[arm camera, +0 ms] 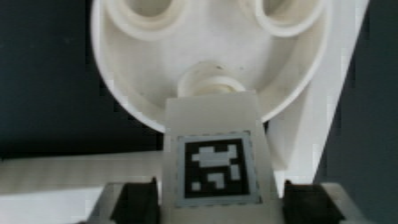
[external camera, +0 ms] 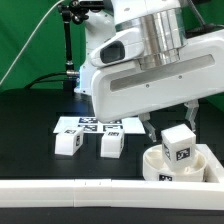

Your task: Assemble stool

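Observation:
The stool's round white seat disc lies at the exterior view's right, close to the front rail. A blocky white leg with a black-and-white tag stands tilted over the disc, and my gripper is shut on it from above. In the wrist view the leg sits between my two dark fingers, and its rounded end rests against the seat disc just below two round recesses. My gripper holds the leg by its tagged end. Two more tagged legs lie loose on the black table.
The marker board lies flat behind the two loose legs. A long white rail runs along the table's front edge, just in front of the seat disc. A black stand rises at the back against the green backdrop.

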`<control>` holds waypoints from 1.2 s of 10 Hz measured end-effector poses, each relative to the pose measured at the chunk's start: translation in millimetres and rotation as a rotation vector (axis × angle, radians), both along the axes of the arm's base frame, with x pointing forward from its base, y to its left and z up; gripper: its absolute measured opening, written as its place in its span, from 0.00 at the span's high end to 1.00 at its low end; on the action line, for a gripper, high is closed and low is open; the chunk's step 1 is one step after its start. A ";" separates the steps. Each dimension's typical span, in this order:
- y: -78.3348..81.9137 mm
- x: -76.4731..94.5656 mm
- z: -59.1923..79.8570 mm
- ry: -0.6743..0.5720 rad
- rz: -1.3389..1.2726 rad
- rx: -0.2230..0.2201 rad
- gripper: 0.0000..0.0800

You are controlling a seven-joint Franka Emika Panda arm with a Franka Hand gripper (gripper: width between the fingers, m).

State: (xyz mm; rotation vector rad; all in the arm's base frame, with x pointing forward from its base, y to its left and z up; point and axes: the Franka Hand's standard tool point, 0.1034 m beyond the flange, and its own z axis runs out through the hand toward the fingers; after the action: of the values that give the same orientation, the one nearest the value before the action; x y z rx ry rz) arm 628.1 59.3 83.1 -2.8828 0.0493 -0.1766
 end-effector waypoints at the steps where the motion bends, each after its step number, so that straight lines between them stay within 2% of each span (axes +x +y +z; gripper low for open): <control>1: 0.8 0.8 -0.4 -0.016 -0.103 0.009 0.58; 6: -7.7 3.3 0.3 0.017 -0.314 0.030 0.58; 9: -11.5 -2.2 1.0 0.048 -0.613 0.059 0.58; 10: -4.3 -6.5 -0.2 0.058 -0.688 0.068 0.58; 12: 19.5 -10.2 -1.9 0.109 -0.893 0.131 0.58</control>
State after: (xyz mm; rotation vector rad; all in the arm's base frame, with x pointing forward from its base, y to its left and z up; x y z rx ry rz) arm 617.9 78.8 81.2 -2.5222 1.3005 -0.1602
